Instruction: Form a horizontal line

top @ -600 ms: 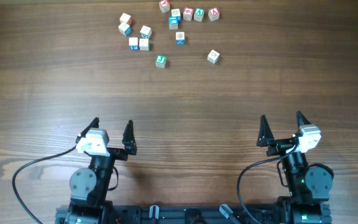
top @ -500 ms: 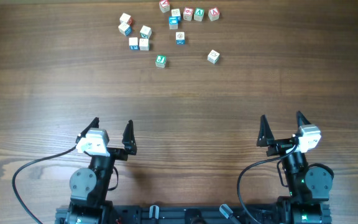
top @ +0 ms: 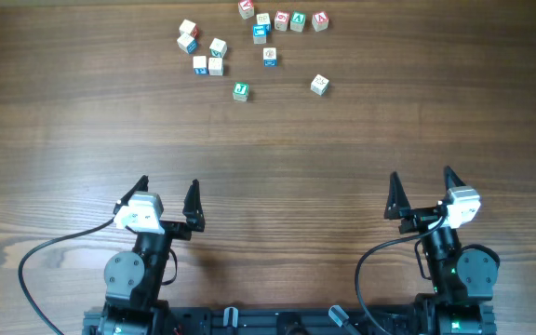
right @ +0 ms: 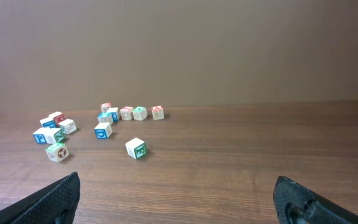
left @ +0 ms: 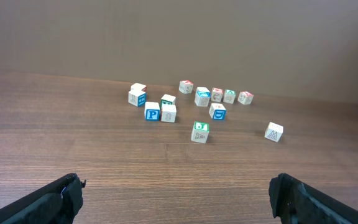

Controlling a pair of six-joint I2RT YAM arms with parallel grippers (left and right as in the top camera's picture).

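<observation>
Nothing has shifted; I'm holding both arms parked.
Left gripper [top: 167,186] and right gripper [top: 422,177] gape wide, empty, at the near edge. The horizontal line [top: 298,20] sits far across, with loose letter cubes [top: 217,46] unplaced nearby.

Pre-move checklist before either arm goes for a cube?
1. Left fingers open, empty: ok.
2. Right fingers open, empty: ok.
3. Path across table to cubes unobstructed: ok.
4. Row at far side straight: ok; cubes touching: cannot tell.
5. Lone cube free on all sides: ok.
6. Blue-and-pale pair separated for clean pick: not ok, touching.
</observation>
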